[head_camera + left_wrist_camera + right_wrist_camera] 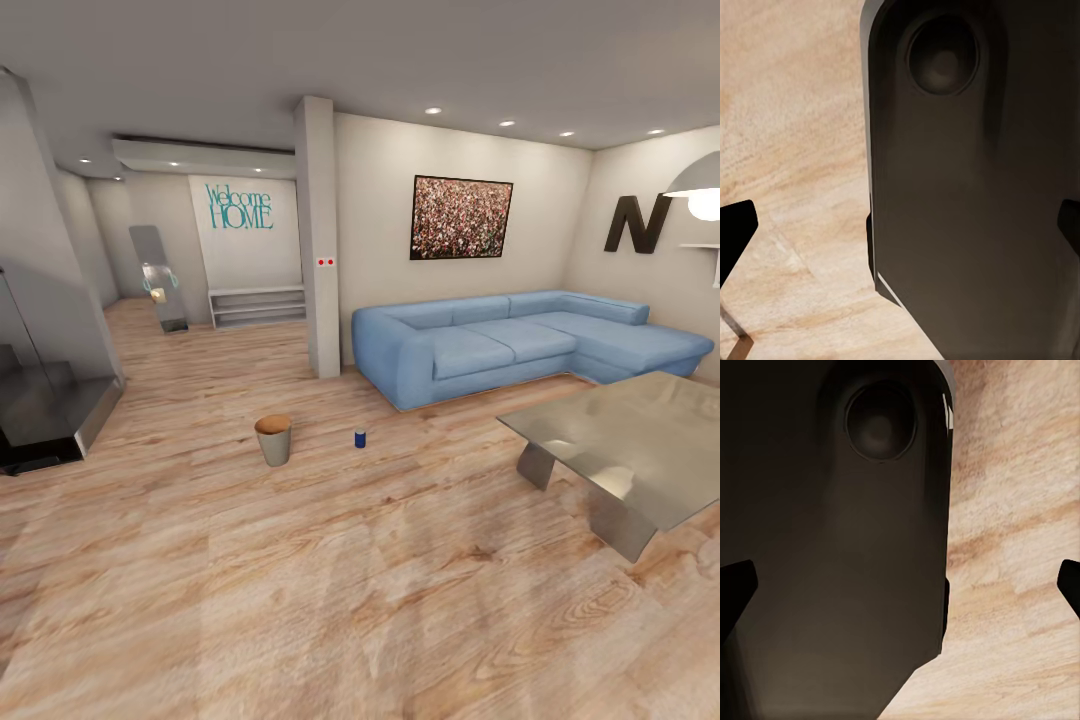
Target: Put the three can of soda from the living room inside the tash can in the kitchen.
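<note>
A small round tapered tash can (273, 440), grey outside with a tan-brown rim, stands upright on the pale wood floor ahead in the head view. A dark blue can of soda (360, 438) with a silvery top stands upright on the floor a short way right of it, apart from it. In the left wrist view my left gripper (900, 229) is open, its dark fingertips (736, 225) spread to the frame's sides. My right gripper (900, 585) is likewise open. Nothing is held between either pair of fingers.
A light blue corner sofa (520, 345) lines the far wall under a picture and a black N (637, 224). A grey low table (630, 450) stands at the right. A pillar (318, 240) and a dark stair base (50, 410) flank a hallway. A dark robot body panel (967, 187) lies beyond the fingers.
</note>
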You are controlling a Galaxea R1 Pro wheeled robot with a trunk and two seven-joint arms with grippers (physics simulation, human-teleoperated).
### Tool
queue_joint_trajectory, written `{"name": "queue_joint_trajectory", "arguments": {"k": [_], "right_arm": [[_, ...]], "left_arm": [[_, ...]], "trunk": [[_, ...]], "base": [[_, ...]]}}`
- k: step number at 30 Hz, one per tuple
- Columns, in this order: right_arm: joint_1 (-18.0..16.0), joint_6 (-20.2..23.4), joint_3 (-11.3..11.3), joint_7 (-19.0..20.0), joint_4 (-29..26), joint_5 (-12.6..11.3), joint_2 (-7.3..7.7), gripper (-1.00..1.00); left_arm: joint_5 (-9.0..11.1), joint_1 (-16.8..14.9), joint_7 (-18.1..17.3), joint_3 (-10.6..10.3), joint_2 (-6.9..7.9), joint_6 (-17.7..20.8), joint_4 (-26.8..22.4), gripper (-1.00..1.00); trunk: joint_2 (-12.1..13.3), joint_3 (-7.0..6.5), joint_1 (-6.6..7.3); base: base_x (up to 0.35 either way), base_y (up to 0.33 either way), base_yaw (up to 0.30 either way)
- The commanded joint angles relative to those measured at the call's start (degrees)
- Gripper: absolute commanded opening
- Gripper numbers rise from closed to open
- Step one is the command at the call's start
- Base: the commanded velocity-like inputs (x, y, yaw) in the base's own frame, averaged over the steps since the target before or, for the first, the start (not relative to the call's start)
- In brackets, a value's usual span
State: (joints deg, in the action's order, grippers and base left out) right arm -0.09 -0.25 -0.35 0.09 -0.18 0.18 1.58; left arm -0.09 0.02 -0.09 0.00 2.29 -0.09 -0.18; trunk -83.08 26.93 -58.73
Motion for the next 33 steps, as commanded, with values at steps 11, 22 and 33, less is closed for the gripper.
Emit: {"name": "queue_joint_trajectory", "arguments": {"k": [11, 22, 33], "right_arm": [[0.0, 0.0, 0.0, 0.0, 0.0, 0.0, 0.0, 1.0], [0.0, 0.0, 0.0, 0.0, 0.0, 0.0, 0.0, 1.0], [0.0, 0.0, 0.0, 0.0, 0.0, 0.0, 0.0, 1.0]], "left_arm": [[0.0, 0.0, 0.0, 0.0, 0.0, 0.0, 0.0, 1.0], [0.0, 0.0, 0.0, 0.0, 0.0, 0.0, 0.0, 1.0], [0.0, 0.0, 0.0, 0.0, 0.0, 0.0, 0.0, 1.0]], "trunk": [[0.0, 0.0, 0.0], [0.0, 0.0, 0.0], [0.0, 0.0, 0.0]], "base": [[0.0, 0.0, 0.0], [0.0, 0.0, 0.0], [0.0, 0.0, 0.0]]}}
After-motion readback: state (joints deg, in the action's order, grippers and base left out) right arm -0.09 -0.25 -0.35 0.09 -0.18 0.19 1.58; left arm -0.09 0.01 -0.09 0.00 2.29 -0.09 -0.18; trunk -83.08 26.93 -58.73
